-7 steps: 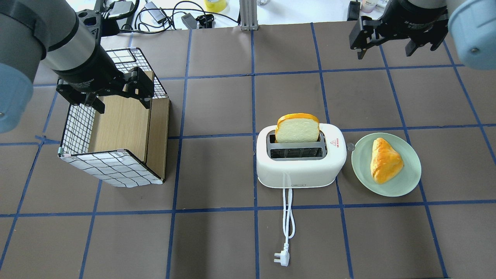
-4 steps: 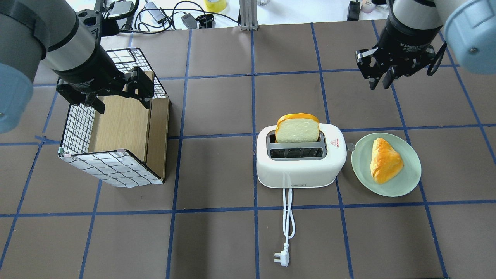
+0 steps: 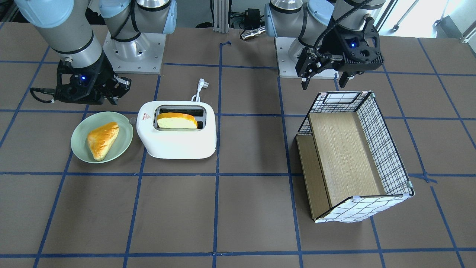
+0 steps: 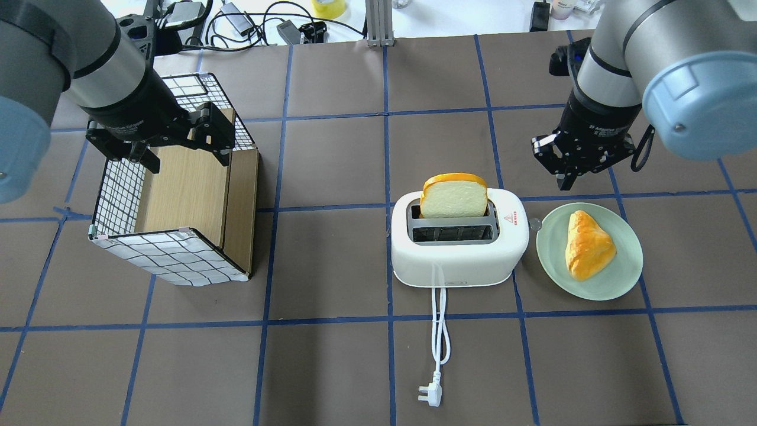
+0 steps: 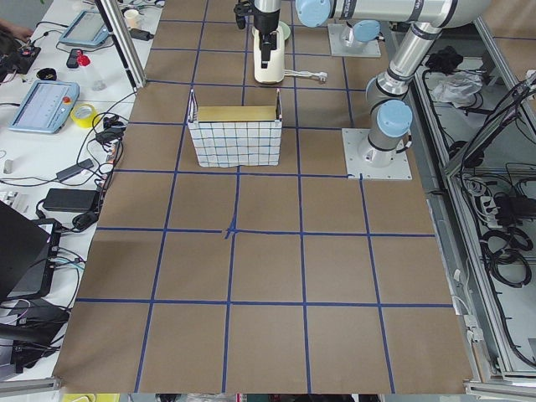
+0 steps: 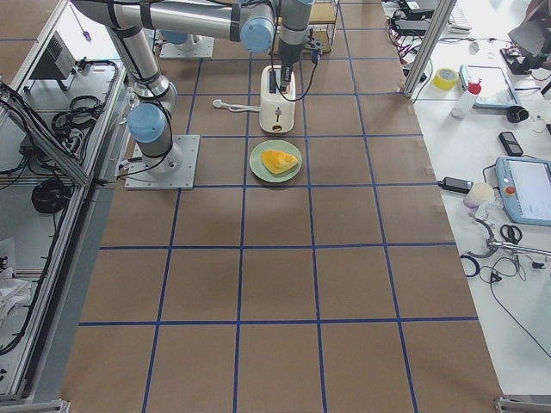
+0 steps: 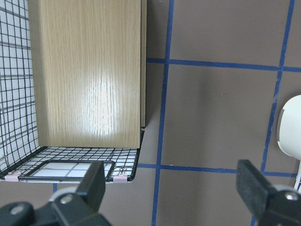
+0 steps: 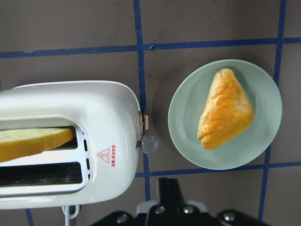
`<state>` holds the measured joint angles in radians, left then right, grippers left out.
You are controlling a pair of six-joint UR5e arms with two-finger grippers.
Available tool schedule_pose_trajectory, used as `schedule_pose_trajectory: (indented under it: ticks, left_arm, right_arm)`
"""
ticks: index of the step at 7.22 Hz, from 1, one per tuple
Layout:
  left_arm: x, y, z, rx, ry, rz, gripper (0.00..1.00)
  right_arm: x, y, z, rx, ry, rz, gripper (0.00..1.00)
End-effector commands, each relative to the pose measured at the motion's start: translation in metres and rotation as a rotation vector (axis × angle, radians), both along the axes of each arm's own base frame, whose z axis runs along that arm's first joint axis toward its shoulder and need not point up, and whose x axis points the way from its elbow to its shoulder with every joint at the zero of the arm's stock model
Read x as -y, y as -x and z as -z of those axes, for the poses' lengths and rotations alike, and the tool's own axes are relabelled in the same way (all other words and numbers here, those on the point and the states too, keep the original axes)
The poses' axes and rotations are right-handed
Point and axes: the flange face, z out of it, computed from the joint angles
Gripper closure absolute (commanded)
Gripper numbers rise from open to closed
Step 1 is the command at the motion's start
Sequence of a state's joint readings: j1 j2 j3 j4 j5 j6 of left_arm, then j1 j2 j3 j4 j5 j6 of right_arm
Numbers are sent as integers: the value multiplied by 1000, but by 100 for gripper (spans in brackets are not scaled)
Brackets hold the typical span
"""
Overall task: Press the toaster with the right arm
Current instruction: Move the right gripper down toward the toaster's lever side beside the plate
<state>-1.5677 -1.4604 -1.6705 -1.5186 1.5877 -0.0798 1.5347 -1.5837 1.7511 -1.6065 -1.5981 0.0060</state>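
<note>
Your right arm's black two-finger gripper (image 4: 563, 181) has its fingers (image 8: 170, 194) pinched together, holding nothing. It hangs well above the small grey lever knob (image 8: 150, 143), not touching it. The knob juts from the right end of the white rounded plastic toaster (image 4: 458, 254), mid-table, just beside the pale green round plate (image 4: 621, 278). Your left gripper (image 4: 186, 158) is spread wide over the wood-floored wire-grid basket (image 4: 171, 257).
</note>
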Motion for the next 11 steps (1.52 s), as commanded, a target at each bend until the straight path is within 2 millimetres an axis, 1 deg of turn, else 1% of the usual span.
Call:
schedule_pose_trajectory:
  ticks: [1, 2, 3, 4, 5, 6, 7, 8, 9, 10, 11]
  left_arm:
    - [0, 0, 0, 0, 0, 0, 0]
    - [0, 0, 0, 0, 0, 0, 0]
    - [0, 0, 0, 0, 0, 0, 0]
    - [0, 0, 0, 0, 0, 0, 0]
    - [0, 0, 0, 0, 0, 0, 0]
    - [0, 0, 0, 0, 0, 0, 0]
    - [0, 0, 0, 0, 0, 0, 0]
    - [0, 0, 0, 0, 0, 0, 0]
    - [0, 0, 0, 0, 0, 0, 0]
    - [0, 0, 0, 0, 0, 0, 0]
    - [0, 0, 0, 0, 0, 0, 0]
  right_arm:
    - [-5, 17, 40, 23, -15, 16, 100]
    - [-5, 24, 61, 25, 1, 33, 100]
    - [-7, 23, 82, 24, -4, 35, 100]
    - [-7, 23, 90, 21, 8, 45, 100]
    - [-7, 20, 91, 43, 9, 60, 100]
    - [-5, 19, 91, 98, 15, 44, 100]
    - [-3, 19, 88, 131, 23, -22, 100]
    - [-2, 22, 90, 153, 18, -18, 100]
    - [-1, 30, 92, 228, 21, -21, 100]
    - [0, 49, 97, 340, 16, -6, 100]
    - [-1, 61, 98, 354, 15, 0, 100]
